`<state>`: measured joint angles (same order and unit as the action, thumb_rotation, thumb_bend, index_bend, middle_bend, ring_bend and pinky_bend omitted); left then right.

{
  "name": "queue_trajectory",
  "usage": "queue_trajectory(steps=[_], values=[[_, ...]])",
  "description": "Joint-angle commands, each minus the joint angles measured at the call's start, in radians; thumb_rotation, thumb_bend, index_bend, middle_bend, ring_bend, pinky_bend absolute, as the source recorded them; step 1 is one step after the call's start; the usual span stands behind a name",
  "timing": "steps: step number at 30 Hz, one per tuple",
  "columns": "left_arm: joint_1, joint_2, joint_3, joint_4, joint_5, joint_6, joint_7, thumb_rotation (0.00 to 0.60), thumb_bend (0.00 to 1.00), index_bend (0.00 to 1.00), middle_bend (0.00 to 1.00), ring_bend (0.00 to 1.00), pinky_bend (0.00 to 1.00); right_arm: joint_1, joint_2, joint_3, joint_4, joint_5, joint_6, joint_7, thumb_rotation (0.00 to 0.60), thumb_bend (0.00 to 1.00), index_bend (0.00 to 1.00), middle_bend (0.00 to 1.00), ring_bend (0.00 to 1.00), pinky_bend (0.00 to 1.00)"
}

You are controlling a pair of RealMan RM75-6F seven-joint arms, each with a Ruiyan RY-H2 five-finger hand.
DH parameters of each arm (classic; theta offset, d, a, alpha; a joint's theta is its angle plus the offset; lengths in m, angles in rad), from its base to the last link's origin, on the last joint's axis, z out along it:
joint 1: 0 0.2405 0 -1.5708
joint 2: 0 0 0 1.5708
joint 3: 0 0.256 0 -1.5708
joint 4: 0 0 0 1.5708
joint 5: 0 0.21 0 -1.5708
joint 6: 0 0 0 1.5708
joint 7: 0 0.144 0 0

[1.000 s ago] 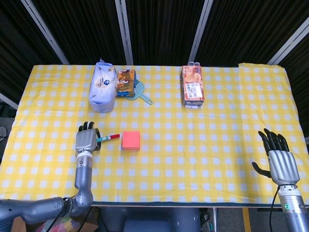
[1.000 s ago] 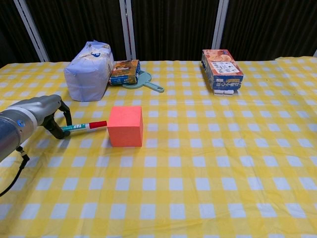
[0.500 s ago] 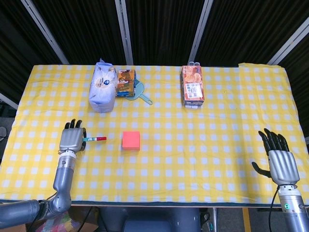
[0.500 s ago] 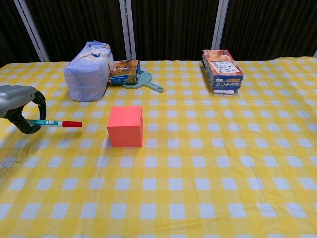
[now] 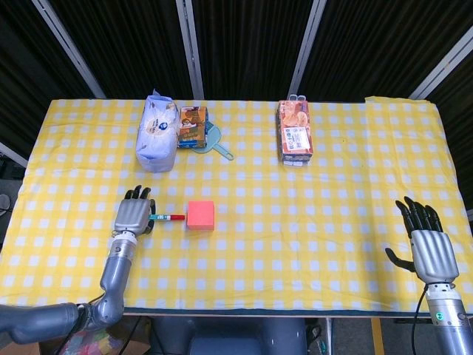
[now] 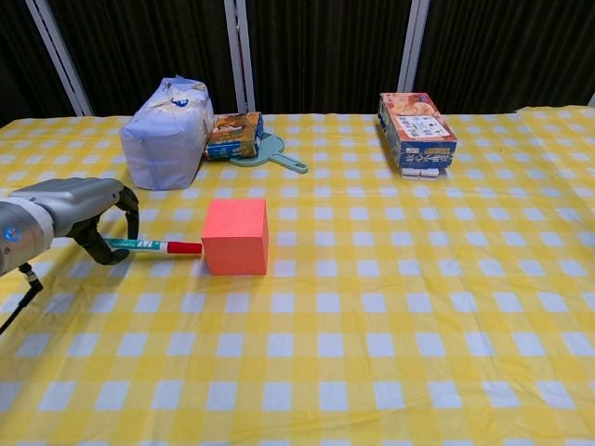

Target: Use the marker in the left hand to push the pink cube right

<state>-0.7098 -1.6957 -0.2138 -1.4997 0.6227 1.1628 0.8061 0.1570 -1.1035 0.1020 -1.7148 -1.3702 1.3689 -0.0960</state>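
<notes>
The pink cube [image 5: 200, 214] [image 6: 235, 236] sits on the yellow checked tablecloth left of centre. My left hand [image 5: 133, 216] [image 6: 79, 209] lies just left of it and grips a marker [image 5: 168, 217] [image 6: 153, 246] with a red cap. The marker points right, lying nearly flat, and its red tip reaches the cube's left face. My right hand [image 5: 425, 244] rests near the table's front right corner, fingers spread, holding nothing; the chest view does not show it.
Along the back of the table [image 5: 332, 185] stand a white-blue bag [image 5: 156, 132] [image 6: 165, 133], a small orange box [image 5: 192, 126] [image 6: 233, 136] with a teal scoop [image 5: 219, 144] [image 6: 272, 152] beside it, and a biscuit box [image 5: 294, 132] [image 6: 416, 131].
My left hand pulled back to the left with the marker, away from the cube, then came right again; the marker's tip is back at the cube's left face. The cube has not visibly moved.
</notes>
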Motion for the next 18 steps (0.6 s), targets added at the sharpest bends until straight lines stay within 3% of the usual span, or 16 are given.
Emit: queue_trajectory(steps=[1,8,18], values=[[-0.023,-0.04,-0.025,0.019,-0.007,0.004,-0.006,0.6,0.56,0.55,0.1,0.0,0.1,0.0,0.0,0.0,0.0,0.001,0.0,0.001,0.6,0.3,0.0,0.0,0.0,0.0],[-0.083,-0.092,-0.076,0.006,-0.046,0.023,0.044,0.6,0.56,0.55,0.1,0.0,0.1,0.0,0.002,0.0,-0.002,0.003,-0.003,0.004,0.6,0.3,0.0,0.0,0.0,0.0],[-0.144,-0.153,-0.083,0.021,-0.081,0.045,0.117,0.6,0.56,0.55,0.1,0.0,0.1,-0.002,0.003,0.0,-0.002,0.001,-0.001,0.009,0.6,0.3,0.0,0.0,0.0,0.0]])
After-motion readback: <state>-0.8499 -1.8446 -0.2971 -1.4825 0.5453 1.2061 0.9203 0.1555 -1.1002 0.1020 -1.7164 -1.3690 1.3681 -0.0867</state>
